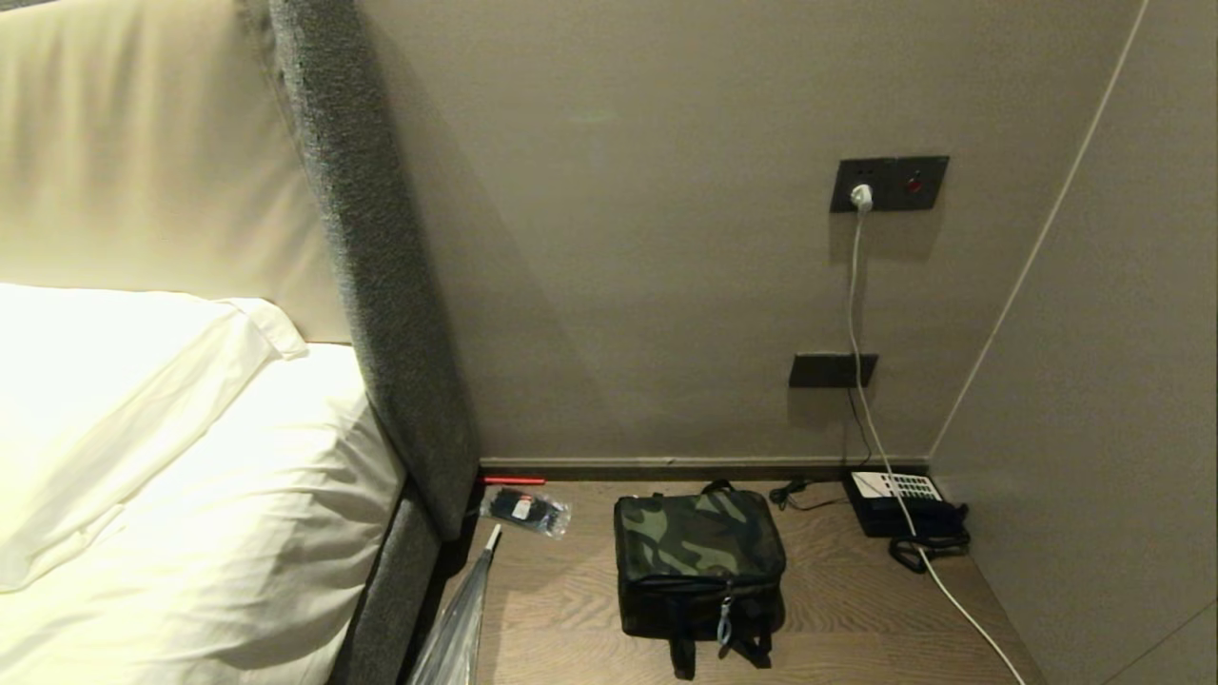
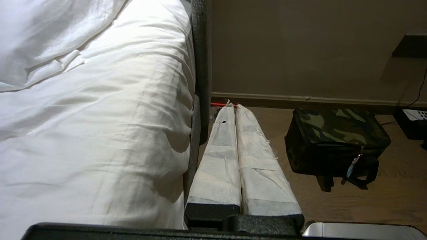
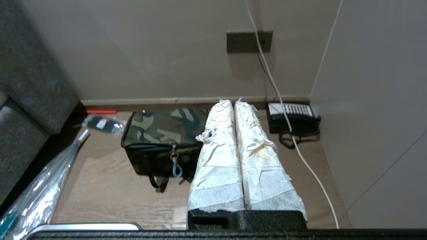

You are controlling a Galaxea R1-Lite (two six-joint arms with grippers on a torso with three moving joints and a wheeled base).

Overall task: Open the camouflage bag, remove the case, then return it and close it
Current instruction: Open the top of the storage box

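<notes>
Your camouflage bag point(image 1: 699, 561) sits zipped on the wooden floor point(image 1: 856, 609) (telephone point(image 1: 899, 504) behind it). Your left gripper point(image 2: 235, 108) and right gripper point(image 3: 233, 103) hang pressed together, empty, apart from it.

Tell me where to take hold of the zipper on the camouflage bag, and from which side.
Grip the light blue pull loop hanging from the zipper slider at the middle of the front face of the boxy camouflage fabric bag. Come from the front, the robot's side: the loop dangles free of the black front wall there, and the lid is zipped shut.
</notes>
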